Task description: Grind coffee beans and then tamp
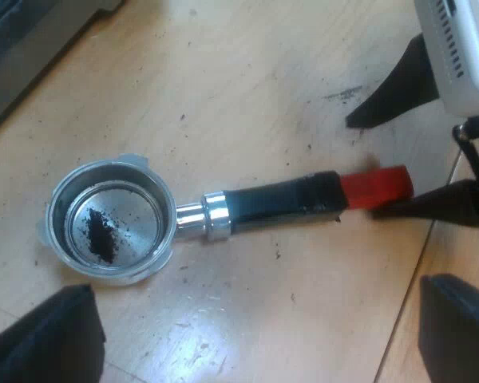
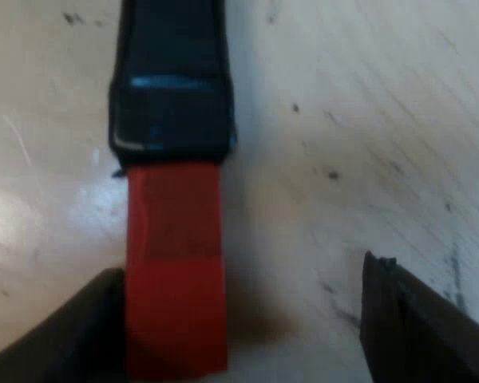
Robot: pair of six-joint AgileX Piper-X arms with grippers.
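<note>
Wooden table (image 1: 247, 72) carries the metal holder (image 1: 255, 209) lying loose, a few grounds (image 1: 100, 235) in its basket (image 1: 140, 209), red end (image 2: 176, 271) between parted fingers (image 2: 72, 339) of my right gripper (image 2: 247, 335), left gripper (image 1: 251, 343) spread wide above it

Left gripper (image 1: 251, 339): two matte black fingers (image 1: 48, 335), broad and blunt. Right gripper (image 2: 239, 323): fingers black too, tapering to tips.
</note>
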